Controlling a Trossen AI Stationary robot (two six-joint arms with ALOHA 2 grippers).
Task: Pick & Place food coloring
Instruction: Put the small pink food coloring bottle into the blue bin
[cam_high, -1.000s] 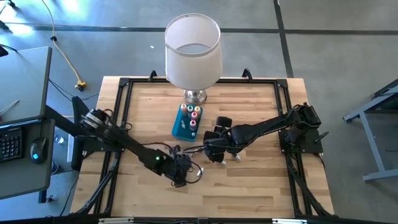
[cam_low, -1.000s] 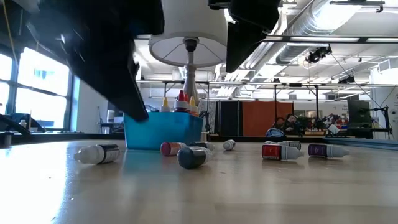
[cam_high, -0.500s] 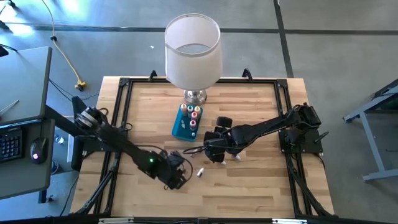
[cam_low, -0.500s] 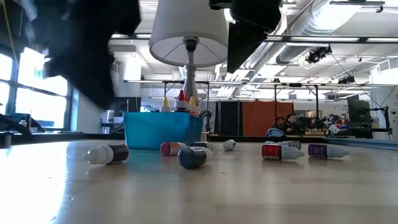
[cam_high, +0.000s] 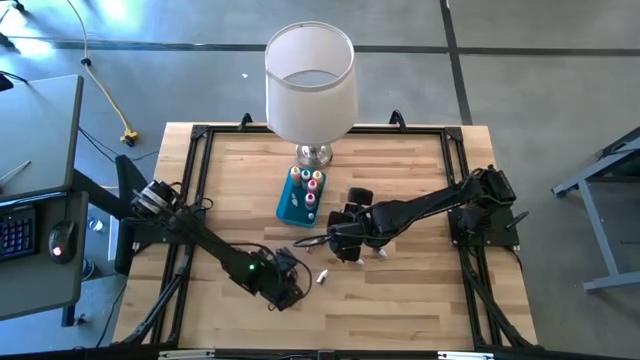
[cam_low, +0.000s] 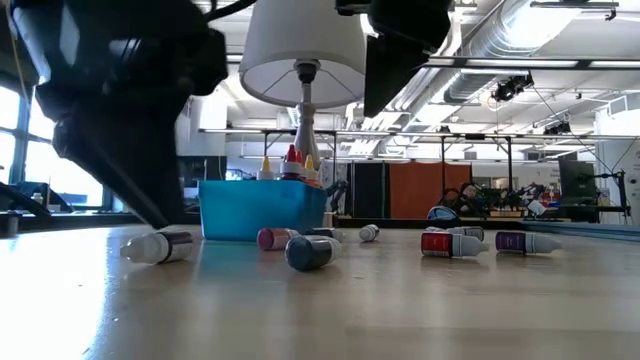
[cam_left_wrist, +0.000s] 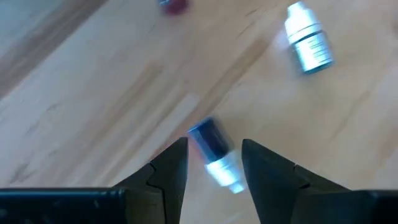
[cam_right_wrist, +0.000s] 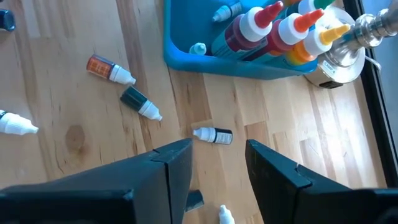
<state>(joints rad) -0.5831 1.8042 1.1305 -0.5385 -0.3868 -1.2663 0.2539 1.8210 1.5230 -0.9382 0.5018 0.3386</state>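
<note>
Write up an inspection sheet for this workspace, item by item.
Surface: wooden table, black frame round its edge.
Job's things: bottles upright in the blue tray; more lie loose on the wood, including a dark bottle.
Clutter: lamp behind the tray.
Grippers: left gripper open, low over the dark bottle; right gripper open, beside the tray above the loose bottles.
Cables: yellow cable on the floor, left of the table.
Surroundings: desk with keyboard and mouse; workshop beyond.

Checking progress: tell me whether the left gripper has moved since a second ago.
Yes. In the high view, the left gripper has pulled away from the blue tray, toward the table's near edge.
</note>
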